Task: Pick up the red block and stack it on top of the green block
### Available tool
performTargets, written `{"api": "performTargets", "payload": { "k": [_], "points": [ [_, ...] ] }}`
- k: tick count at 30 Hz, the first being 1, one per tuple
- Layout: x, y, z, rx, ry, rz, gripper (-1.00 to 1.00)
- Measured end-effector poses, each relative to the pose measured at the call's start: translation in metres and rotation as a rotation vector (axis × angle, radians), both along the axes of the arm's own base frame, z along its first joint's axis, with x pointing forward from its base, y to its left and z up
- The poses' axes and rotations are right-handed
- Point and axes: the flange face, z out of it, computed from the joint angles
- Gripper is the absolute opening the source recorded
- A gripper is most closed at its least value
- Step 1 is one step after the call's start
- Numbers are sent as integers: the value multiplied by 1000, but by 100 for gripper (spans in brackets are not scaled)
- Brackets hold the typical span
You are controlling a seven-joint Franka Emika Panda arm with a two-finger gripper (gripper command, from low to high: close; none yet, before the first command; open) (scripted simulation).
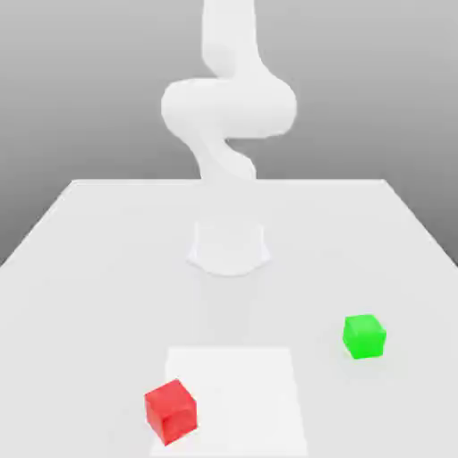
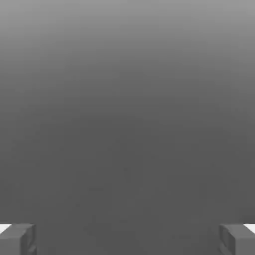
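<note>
Gripper (image 2: 127, 241) spread wide, holding nothing; red block (image 1: 170, 411) sits at seven o'clock on the table (image 1: 89, 268), green block (image 1: 364, 336) at four, well apart. Best approach: descend squarely over red, fingers straddling opposite faces

Arm (image 1: 228, 112): white, rising from its base (image 1: 229, 248) near the surface's far edge, folded back on itself overhead.
Tool (image 2: 127, 240): jaws spread wide, nothing between the fingertips (image 2: 17, 239).
</note>
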Motion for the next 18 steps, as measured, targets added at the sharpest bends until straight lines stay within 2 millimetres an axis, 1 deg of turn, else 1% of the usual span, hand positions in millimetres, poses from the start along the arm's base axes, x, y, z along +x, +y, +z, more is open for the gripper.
{"api": "performTargets", "payload": {
  "k": [2, 4, 7, 9, 13, 15, 18],
  "points": [
    [26, -7, -37, -10, 62, 53, 0],
    [48, -13, -73, -21, 120, 102, 0],
    [74, -19, -131, -40, 205, 172, 0],
    [87, -23, -170, -55, 260, 217, 0],
    [102, -31, -250, -90, 369, 304, 0],
    [104, -35, -289, -111, 424, 346, 0],
    [102, -43, -346, -146, 505, 406, 0]
  ]
}}
